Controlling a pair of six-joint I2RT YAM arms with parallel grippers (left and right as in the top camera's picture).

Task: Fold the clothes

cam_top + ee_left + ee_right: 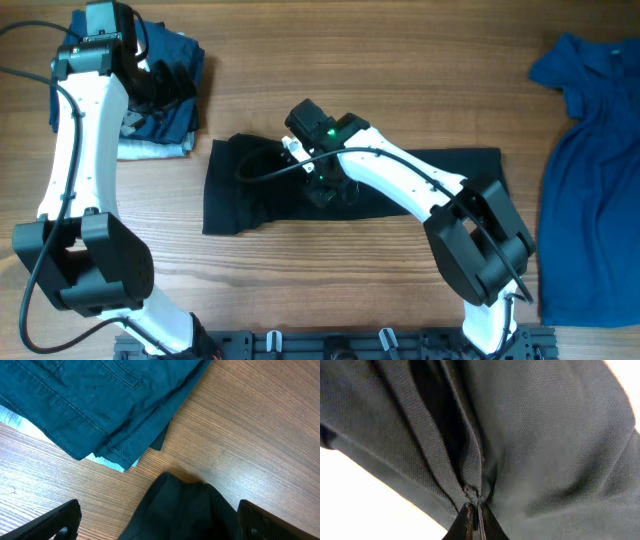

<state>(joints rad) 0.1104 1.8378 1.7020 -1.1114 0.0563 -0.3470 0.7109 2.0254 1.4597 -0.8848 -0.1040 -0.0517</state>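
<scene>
Black knit polo shirt [245,190] lies as wide band mid-frame on wooden table [400,80], bunched at centre, collar probably under arm. Bare wood above and below. Bright blue shirt [590,170] near its right end. Navy folded stack [185,55] upper left. Right gripper [475,516] pinched tight on shirt fold. Left gripper [160,525] spread wide, holding nothing, by stack.

blue shirt [590,180] cropped, black polo [240,190] centre hidden

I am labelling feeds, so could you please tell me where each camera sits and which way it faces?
Overhead: above the table, facing straight down on the black polo shirt; left arm and right arm show.
Left wrist: on the left arm, facing down at the navy stack; open left pincer shows.
Right wrist: close against the shirt; right pincer shut on its fabric.
Shared: overhead and left wrist see the navy stack.
</scene>
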